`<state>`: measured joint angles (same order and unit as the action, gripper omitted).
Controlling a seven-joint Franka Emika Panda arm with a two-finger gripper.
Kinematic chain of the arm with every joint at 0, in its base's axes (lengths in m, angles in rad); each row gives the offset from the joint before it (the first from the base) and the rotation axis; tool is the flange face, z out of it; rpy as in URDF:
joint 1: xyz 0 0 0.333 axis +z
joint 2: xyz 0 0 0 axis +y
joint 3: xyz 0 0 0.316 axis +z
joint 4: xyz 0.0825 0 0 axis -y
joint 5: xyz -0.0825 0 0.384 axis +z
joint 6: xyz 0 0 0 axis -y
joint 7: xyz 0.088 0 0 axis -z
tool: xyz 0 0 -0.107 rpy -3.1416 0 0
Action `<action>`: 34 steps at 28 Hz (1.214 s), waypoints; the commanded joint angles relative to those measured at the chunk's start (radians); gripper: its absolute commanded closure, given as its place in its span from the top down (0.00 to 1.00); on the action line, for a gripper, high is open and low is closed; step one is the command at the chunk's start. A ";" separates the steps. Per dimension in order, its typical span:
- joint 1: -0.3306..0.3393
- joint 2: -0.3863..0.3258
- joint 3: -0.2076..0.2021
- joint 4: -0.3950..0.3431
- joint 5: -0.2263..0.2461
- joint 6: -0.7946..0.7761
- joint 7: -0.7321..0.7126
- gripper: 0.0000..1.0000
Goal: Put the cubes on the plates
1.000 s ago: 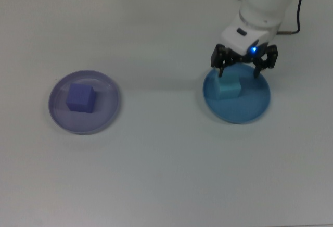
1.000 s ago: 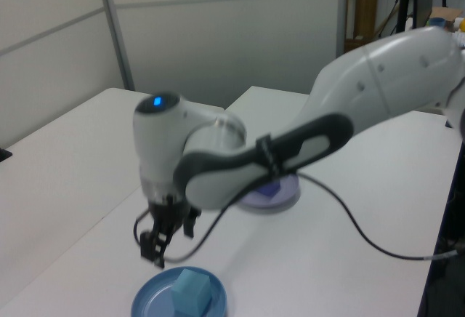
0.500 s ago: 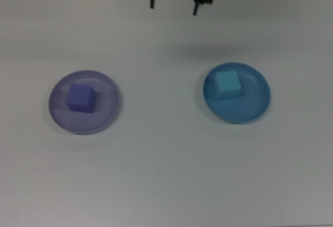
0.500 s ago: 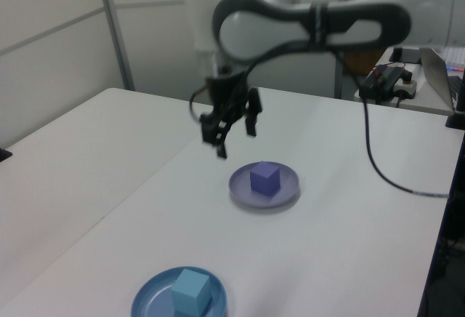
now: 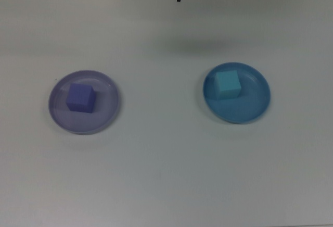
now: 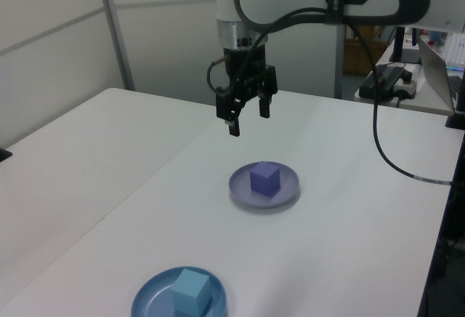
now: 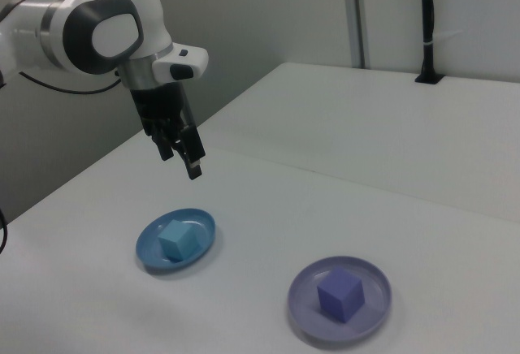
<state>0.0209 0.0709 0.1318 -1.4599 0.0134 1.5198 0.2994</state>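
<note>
Across the white matte table (image 5: 166, 175), the Panda arm's black 2-finger gripper (image 6: 247, 117) hangs empty, fingers apart, above the far edge in the top view. 2 round shallow plates sit mid-table: the pale lavender plate (image 5: 107, 113) carries the small purple-indigo cube (image 5: 80, 98), the medium blue plate (image 5: 250, 110) the light turquoise cube (image 5: 227, 84).

Two cubes (image 5: 80, 98) (image 5: 228, 85), two plates (image 5: 106, 115) (image 5: 255, 110)
</note>
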 commanded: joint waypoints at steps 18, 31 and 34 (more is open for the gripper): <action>-0.068 -0.040 0.000 -0.033 0.000 0.062 -0.089 1.00; -0.067 -0.033 0.003 -0.033 0.002 0.083 -0.089 1.00; -0.070 -0.033 0.002 -0.031 0.002 0.083 -0.089 1.00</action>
<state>-0.0453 0.0548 0.1326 -1.4613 0.0132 1.5684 0.2264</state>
